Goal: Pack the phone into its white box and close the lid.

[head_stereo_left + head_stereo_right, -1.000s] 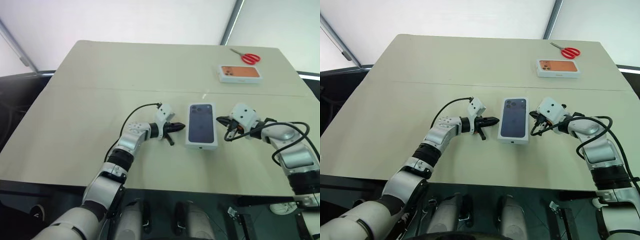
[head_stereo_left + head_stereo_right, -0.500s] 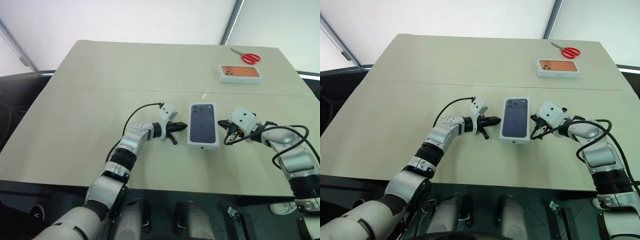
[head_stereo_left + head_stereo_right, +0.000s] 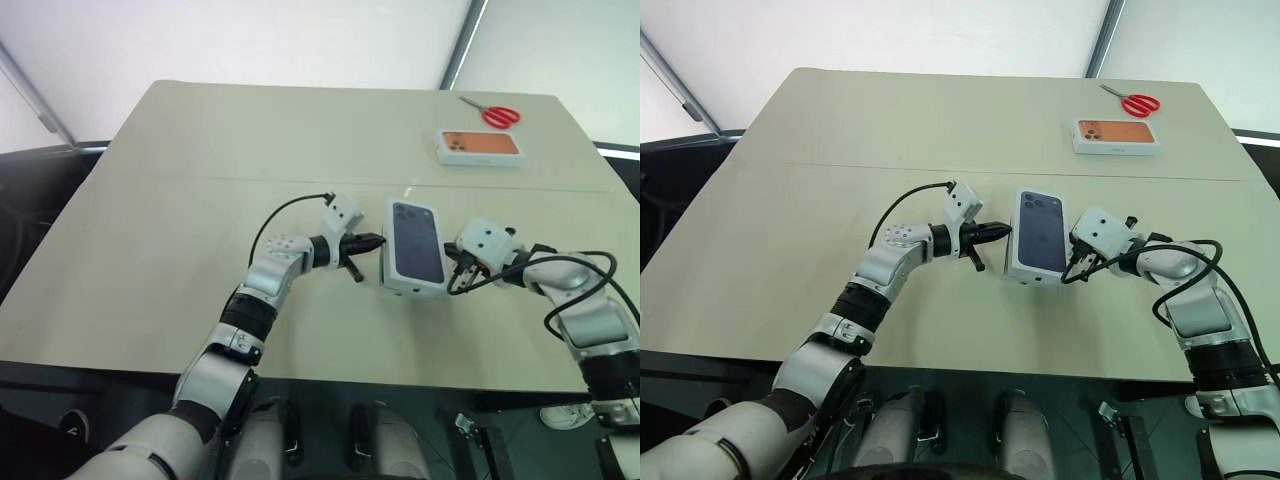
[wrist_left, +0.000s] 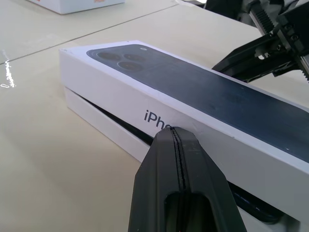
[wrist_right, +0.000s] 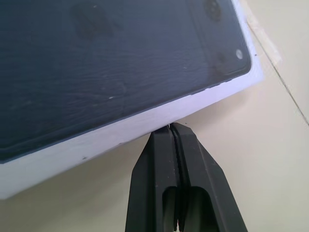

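You're working the closing step right now. The lid, with its dark blue phone picture facing up, is sitting on top of the white box near the middle of the table, but it is riding high on the left arm's side: the left wrist view is showing a dark gap between lid and tray there, so it isn't seated. The phone itself isn't clearly showing; I'm judging it is already inside, under the lid, though I can't confirm that.

Your left gripper is pressing its 2 fingers tightly together, holding nothing, with the tip right at the lid's side wall, just above the gap. Your right gripper is on the opposite side of the lid, fingers likewise pinched together and empty, the tip touching the lid's white edge. So you're bracing the lid between 2 closed tips, not gripping it.

Beyond the lid, well apart toward the far edge, the orange-pictured box and the red scissors are lying out of the way.

What the next move is calling for, as I judge it: keep the right tip steadying its side, bring the left tip up onto the lid's top face, and push straight down so the raised side slides over the tray. Go evenly, or the lid may jam crooked or skid the box across the table.
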Motion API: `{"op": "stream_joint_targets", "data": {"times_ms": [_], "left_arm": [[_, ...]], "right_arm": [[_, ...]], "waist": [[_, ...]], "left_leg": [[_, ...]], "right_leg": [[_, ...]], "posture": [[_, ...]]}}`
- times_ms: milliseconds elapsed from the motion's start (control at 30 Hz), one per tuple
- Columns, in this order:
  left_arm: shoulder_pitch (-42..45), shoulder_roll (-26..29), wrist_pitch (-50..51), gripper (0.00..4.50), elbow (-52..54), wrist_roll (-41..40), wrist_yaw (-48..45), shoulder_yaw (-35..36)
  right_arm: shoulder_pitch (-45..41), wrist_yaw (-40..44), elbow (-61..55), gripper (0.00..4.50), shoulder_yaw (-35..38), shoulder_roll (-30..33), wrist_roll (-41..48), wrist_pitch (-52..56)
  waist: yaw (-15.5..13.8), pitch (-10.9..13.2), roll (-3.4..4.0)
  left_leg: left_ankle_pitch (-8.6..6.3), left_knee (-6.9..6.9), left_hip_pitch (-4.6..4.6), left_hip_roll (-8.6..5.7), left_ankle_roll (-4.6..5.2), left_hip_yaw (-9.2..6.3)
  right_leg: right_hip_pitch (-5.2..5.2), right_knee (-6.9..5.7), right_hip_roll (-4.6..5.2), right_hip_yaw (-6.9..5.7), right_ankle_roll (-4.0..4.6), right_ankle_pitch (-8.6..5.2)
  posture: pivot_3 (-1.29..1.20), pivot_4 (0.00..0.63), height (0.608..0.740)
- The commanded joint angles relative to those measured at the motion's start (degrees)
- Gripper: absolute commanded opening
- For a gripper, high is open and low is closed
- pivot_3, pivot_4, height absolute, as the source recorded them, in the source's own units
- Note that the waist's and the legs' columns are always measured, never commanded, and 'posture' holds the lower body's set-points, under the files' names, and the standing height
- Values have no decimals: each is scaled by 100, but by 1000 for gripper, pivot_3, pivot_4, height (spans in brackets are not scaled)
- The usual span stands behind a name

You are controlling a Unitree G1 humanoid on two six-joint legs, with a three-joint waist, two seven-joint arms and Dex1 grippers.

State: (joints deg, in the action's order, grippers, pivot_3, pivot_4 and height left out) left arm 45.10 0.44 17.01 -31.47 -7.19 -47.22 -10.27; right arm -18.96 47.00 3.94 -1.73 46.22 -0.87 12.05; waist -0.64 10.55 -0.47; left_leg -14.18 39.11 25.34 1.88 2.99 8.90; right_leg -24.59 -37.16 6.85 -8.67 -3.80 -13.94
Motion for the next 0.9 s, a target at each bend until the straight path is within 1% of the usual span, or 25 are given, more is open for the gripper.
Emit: {"op": "stream_joint_targets", "data": {"times_ms": [33,200,333,467,533,600,700,800,900], "left_arm": [[16,-3,-61,0,42,-17,17,-10],[157,-21,77,0,-169,-198,170,248],[325,-21,-48,0,-442,-130,254,261],[114,126,-85,0,-251,-11,-34,4],[101,132,-79,0,-214,-77,19,81],[247,107,-93,0,-206,-263,119,326],[578,-15,-278,0,-407,-390,398,609],[1130,-211,-716,0,-1077,-298,810,774],[1504,-356,-1124,0,-1829,-183,905,813]], "right_arm": [[-8,33,-341,39,15,-14,39,-84],[-82,28,-339,39,11,-52,30,-57],[-123,42,-308,39,-33,-37,-31,-87],[-73,106,-205,39,-36,33,-81,-123],[-69,126,-190,39,2,73,-84,-159],[-289,6,-75,39,187,55,-10,7],[-783,-399,246,39,419,-126,77,360],[-1414,-739,618,39,538,-415,197,499],[-1701,-794,887,39,397,-608,135,412]], "waist": [[1,0,0],[4,0,0],[4,0,0],[7,0,0],[8,0,0],[8,1,0],[9,2,2],[5,2,2],[-12,2,2]], "left_leg": [[0,0,0,0,0,0],[0,0,0,1,0,0],[0,0,0,1,0,0],[0,0,0,1,0,1],[0,0,-1,1,-1,1],[0,0,-1,1,-1,1],[1,4,1,1,-1,2],[0,5,1,1,-1,1],[0,3,1,-1,0,2]], "right_leg": [[0,0,0,0,0,0],[0,0,0,0,0,0],[0,-1,-1,0,0,0],[0,-1,-2,0,0,0],[0,-2,-2,0,0,0],[0,-2,-2,0,0,0],[-3,-3,1,1,0,0],[-3,-3,2,1,0,0],[0,-2,0,-1,-1,0]], "posture": [[0,150,738],[0,150,738],[0,150,738],[0,150,738],[0,150,738],[0,150,738],[0,150,738],[0,150,738],[0,150,738]]}}
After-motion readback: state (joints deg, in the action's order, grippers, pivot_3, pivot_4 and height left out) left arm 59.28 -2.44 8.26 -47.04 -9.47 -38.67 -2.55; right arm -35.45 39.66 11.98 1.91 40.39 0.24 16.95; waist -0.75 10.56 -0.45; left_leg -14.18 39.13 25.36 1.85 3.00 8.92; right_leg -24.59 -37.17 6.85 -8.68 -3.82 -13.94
